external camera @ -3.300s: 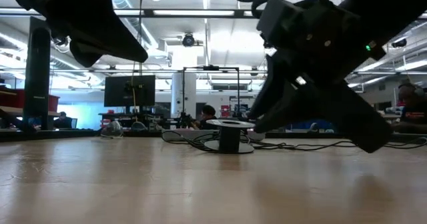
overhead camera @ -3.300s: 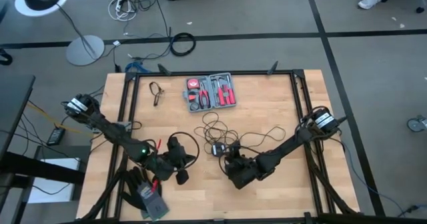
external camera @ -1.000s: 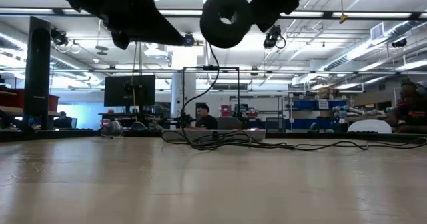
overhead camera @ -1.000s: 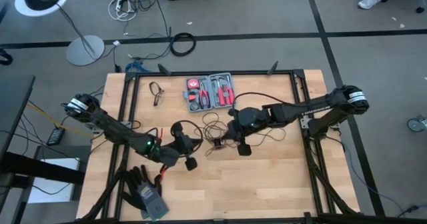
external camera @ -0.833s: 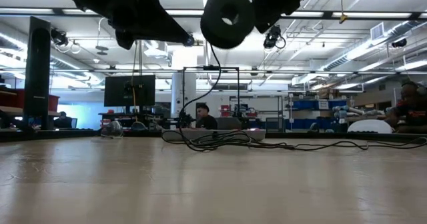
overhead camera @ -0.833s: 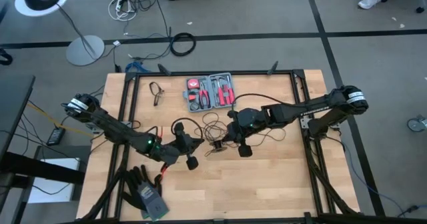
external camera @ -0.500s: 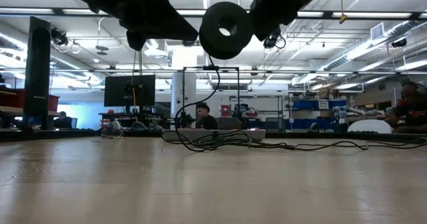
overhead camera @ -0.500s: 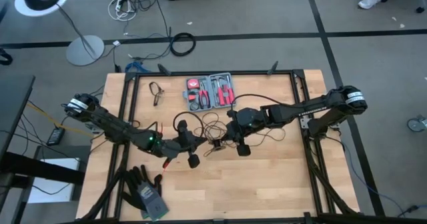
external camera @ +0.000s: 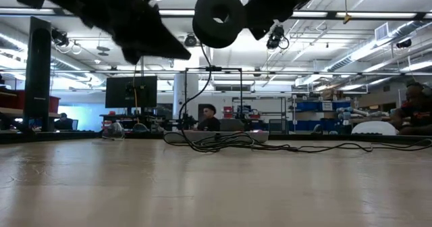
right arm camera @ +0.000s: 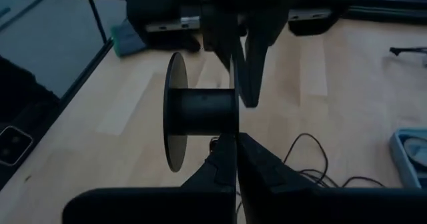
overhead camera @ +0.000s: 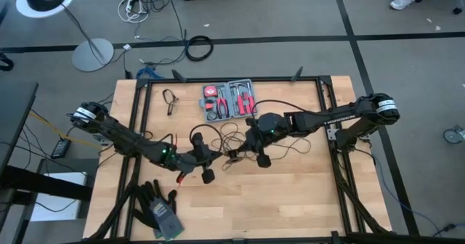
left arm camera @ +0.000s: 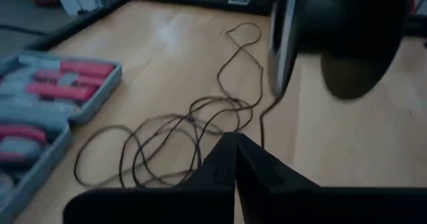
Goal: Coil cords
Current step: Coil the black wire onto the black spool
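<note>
Right fingers [right arm camera: 235, 159], pressed together, hold the spool [right arm camera: 193, 112] aloft for winding the cord [left arm camera: 175, 127]; left fingers [left arm camera: 235, 159], also closed, face it.

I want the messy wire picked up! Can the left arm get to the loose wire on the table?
Probably yes. The left tool hovers just short of the loose wire, with only bare table between them. Its fingers look shut, so they would have to open first.

Ceiling strip lights [external camera: 378, 14] glare bright | arms beneath them in dark silhouette | spool [left arm camera: 347, 37] blurred up close | table [overhead camera: 290, 200] evenly lit, shadows soft
</note>
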Robot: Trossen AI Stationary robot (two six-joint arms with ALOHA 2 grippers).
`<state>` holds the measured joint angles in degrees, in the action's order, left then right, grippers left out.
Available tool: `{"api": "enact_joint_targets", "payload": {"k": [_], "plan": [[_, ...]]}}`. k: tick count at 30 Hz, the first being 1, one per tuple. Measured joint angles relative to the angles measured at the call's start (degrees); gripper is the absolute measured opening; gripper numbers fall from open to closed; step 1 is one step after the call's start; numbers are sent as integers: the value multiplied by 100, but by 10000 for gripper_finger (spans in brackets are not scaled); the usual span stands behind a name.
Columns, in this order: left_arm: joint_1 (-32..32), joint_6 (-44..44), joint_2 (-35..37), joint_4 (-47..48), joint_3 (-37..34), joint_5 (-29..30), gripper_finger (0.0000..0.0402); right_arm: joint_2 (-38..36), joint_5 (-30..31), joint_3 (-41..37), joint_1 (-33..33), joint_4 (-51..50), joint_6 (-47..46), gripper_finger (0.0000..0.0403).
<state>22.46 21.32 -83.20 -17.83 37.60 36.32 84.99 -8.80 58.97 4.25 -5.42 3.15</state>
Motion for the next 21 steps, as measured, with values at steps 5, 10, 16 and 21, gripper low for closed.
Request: {"api": "enact_joint_targets", "payload": {"k": [5, 10, 16, 21], "plan": [[4, 185, 0, -1427, -791, -43, 40, 4, -38, -479, 17, 601, -306, 0], [2, 164, 0, -2745, -1433, -112, 68, 28, -44, -1318, 63, 2275, -824, 0], [4, -128, 0, -3261, -1478, -372, 73, 24, 324, -1724, 59, 3314, -1263, 0], [-28, -493, 0, -3302, -1253, -487, 74, 24, 330, -1724, 61, 3237, -1263, 0]]}}
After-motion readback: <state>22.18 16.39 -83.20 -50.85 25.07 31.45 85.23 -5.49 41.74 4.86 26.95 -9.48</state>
